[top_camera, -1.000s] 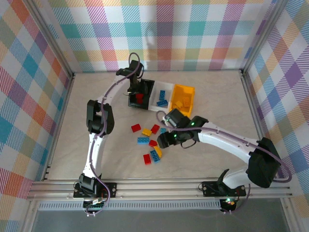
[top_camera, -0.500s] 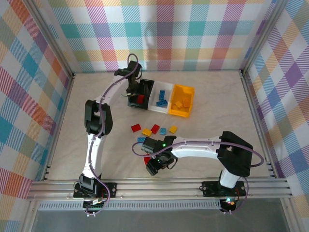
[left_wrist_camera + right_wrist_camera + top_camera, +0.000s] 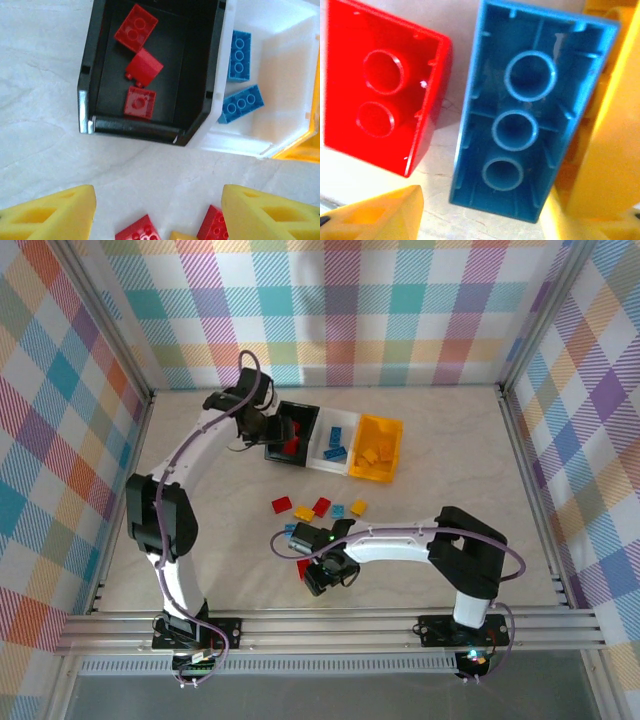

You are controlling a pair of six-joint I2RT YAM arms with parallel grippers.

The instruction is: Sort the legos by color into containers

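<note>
The blue lego lay hollow side up on the desk, between the right jaws, with a red lego just beside it. One finger looked pressed against the blue lego and the other finger was still short of it. We logged these jaws as part open, narrowing, nothing lifted. A second earlier this arm was up by the yellow bin; it had since dropped onto the near pile. The left jaws had widened and backed off the black bin, empty. Three red legos lay in that bin, ahead of the jaws, and two blue legos lay in the white bin beside it. We judged the red drop done and a blue pick next. Several legos remained loose.
</note>
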